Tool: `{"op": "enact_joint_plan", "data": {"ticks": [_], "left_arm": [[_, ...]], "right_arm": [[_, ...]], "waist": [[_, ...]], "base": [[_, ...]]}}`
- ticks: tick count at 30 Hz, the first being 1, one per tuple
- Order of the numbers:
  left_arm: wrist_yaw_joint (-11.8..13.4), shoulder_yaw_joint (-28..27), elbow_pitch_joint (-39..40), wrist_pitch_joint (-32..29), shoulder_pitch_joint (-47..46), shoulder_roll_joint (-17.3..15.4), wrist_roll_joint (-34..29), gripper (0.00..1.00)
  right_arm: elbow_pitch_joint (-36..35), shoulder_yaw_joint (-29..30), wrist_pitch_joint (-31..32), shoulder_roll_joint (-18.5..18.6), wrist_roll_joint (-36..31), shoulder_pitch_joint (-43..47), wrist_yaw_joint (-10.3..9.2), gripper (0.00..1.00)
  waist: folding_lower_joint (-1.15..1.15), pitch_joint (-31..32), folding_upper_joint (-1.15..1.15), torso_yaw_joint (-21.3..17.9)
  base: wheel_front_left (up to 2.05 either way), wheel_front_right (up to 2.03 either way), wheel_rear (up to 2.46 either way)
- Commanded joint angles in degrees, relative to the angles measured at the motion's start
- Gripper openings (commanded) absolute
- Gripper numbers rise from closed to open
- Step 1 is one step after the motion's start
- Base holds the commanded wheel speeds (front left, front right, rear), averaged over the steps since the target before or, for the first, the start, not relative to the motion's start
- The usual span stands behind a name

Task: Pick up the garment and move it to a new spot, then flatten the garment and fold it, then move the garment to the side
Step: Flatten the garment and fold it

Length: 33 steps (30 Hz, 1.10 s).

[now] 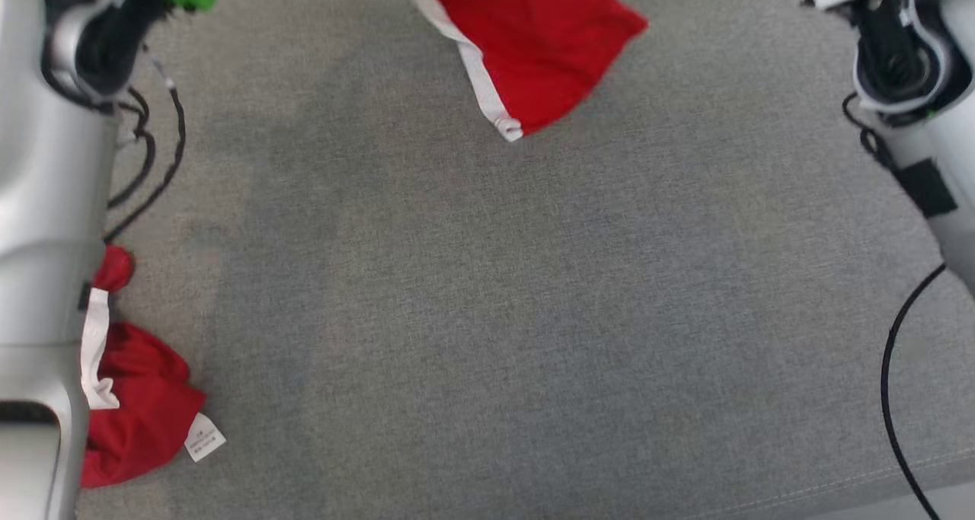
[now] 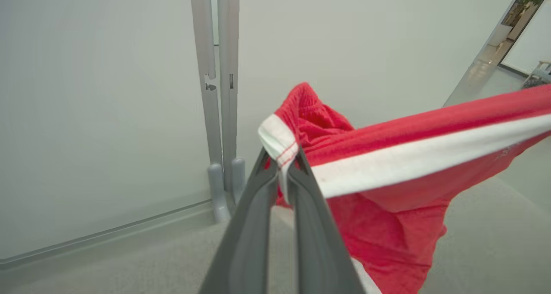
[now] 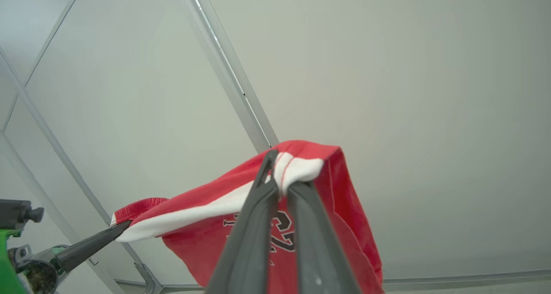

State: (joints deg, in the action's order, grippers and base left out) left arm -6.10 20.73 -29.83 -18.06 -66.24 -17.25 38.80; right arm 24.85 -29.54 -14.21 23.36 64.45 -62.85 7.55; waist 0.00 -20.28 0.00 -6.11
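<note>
- The left tool [image 2: 282,156] is pressed together on the garment [image 2: 387,173], pinching the end of its white band [image 2: 413,160] at a ribbed red edge.
- The right tool [image 3: 284,177] is likewise closed, pinching the other end of the white band [image 3: 297,167] at a stitched corner of the garment [image 3: 344,190].
- In the right wrist view, the left tool [image 3: 116,230] grips the far end, and the band runs between the two tools, clear of any support.
- The body of the garment hangs below the band; dark printed characters [image 3: 286,238] show on the red cloth.
- In the head view, a hanging part of the garment [image 1: 541,40] shows at the top centre, above the grey fabric surface [image 1: 487,314].
- A further bunch of red cloth [image 1: 137,421] with a white strip and a white label [image 1: 204,436] shows at the lower left, beside the left forearm [image 1: 46,200]. It does not belong to the same garment.
- The right forearm [image 1: 929,139] stands at the upper right; a black cable [image 1: 891,368] runs below it.
</note>
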Motion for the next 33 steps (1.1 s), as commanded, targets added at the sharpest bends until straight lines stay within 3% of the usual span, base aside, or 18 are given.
{"op": "enact_joint_plan", "data": {"ticks": [1,7,13,19,24,30,33], "left_arm": [[0.6,-1.2,-2.6,0.8,-4.1,-0.6,-0.2,0.00],[0.6,-2.7,-12.1,5.1,-16.2,0.6,-1.0,0.00],[-0.7,-3.0,-17.1,8.5,-18.3,2.1,2.0,0.00],[-1.2,2.2,-17.5,6.9,-9.6,2.3,5.5,0.00],[-1.3,7.4,-13.3,3.7,2.0,-0.4,10.0,0.00],[-1.2,10.5,-8.7,-4.2,17.0,-3.5,15.0,0.00],[0.0,11.7,-4.9,-9.3,24.4,-4.8,17.4,0.00]], "right_arm": [[1.5,0.4,-0.4,1.1,0.7,-4.0,-0.12,0.00],[5.6,0.2,-1.1,1.8,0.3,-16.2,-0.18,0.00],[6.4,-1.6,-1.2,2.8,-0.4,-18.5,-0.18,0.00],[5.2,-7.8,-1.2,4.0,1.1,-10.8,-0.16,0.00],[2.0,-15.4,1.0,6.8,4.8,-2.0,-0.11,0.00],[-3.0,-23.4,7.2,12.0,10.3,8.6,-0.11,0.00],[-5.6,-26.4,9.7,14.6,12.5,13.5,-0.12,0.00]], "waist": [[0.00,-5.0,0.00,0.3],[0.00,-6.9,0.00,0.5],[0.00,-5.7,0.00,1.2],[0.00,-2.2,0.00,1.8],[0.00,1.7,0.00,1.6],[0.00,7.9,0.00,1.3],[0.00,10.9,0.00,1.1]], "base": [[0.00,0.00,0.00],[0.00,0.00,0.00],[0.00,0.00,0.00],[0.00,0.00,0.00],[0.00,0.00,0.00],[0.00,0.00,0.00],[0.00,0.00,0.00]]}}
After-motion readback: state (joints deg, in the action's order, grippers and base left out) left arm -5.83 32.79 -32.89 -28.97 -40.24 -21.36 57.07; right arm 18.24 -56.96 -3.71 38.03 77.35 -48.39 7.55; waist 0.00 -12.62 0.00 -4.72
